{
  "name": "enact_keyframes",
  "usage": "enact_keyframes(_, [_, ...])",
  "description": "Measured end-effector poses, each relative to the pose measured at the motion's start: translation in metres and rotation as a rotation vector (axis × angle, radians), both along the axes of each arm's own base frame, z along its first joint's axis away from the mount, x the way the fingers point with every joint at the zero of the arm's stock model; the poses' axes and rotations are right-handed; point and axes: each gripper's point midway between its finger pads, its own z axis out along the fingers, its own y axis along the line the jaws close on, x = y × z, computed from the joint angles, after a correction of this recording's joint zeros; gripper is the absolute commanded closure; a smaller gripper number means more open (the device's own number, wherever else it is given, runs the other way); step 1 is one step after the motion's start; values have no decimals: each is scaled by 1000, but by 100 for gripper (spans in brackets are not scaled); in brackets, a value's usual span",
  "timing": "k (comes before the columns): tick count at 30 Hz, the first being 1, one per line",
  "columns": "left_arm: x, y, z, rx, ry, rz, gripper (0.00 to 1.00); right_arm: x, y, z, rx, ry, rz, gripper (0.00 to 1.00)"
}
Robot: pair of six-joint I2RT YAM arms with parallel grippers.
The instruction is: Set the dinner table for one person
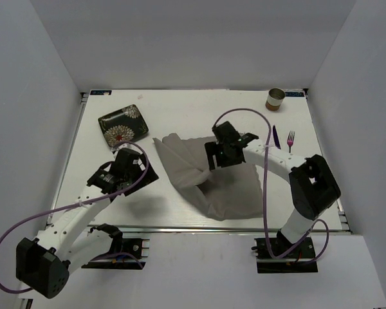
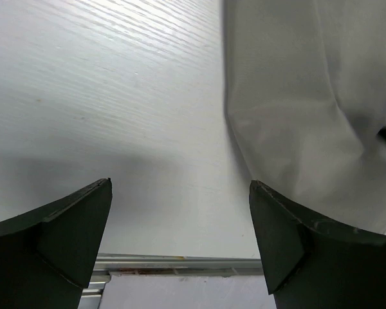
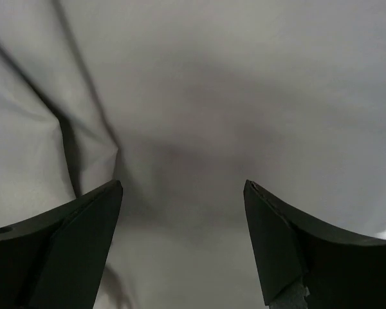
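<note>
The white bench takes up the middle of the top view, with its metal rail along the near edge, and we judge that the setting for one person is only at its beginning. The grey cloth placemat lies about in the middle of the bench, but it is rumpled and partly folded over itself, not spread flat. Nothing stands on it. The dark plate with a flower pattern rests near the far left corner, the small brown cup at the far right corner, and the purple knife and purple fork lie side by side near the right edge, apart from the cloth. So in our view the cloth must be smoothed, and then the plate, cup and cutlery brought to it. The right end effector hangs just over the folds of the placemat with its fingers spread and holding nothing. The left end effector is also spread and empty, over bare bench surface close to the rail, with the left edge of the placemat just beside it.
</note>
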Motion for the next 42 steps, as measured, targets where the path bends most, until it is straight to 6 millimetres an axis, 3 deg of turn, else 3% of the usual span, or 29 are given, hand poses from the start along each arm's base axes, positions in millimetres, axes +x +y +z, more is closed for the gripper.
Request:
enact_keyframes(3, [2,7,0,26,22,58,3,-34,22,-13,46,88,81,22])
enact_keyframes(7, [-3,14,-3,43,50,102,3,-61,62,-3,168,143,197,22])
enact_keyframes(14, [-11,23,0,57,62,150,2,-100,155,57,447,165,473,22])
enact_keyframes(16, [-12,27,5,65,55,166,2,-110,172,69,497,149,532,18])
enact_keyframes(18, [-12,29,12,64,39,173,2,-114,176,74,503,129,544,14])
enact_keyframes(23, [-12,23,18,39,13,128,2,-82,143,65,413,43,395,13])
enact_keyframes(28, [-6,4,13,-23,4,46,2,-48,104,34,256,1,207,11])
enact_keyframes(32, [1,-11,-3,-40,44,-8,3,-48,64,0,115,18,79,11])
enact_keyframes(37, [-1,-12,-47,34,210,-13,3,-50,13,-26,-27,48,-78,11])
enact_keyframes(42, [-3,-12,-75,79,301,-20,3,-76,-16,-56,-76,115,-148,11])
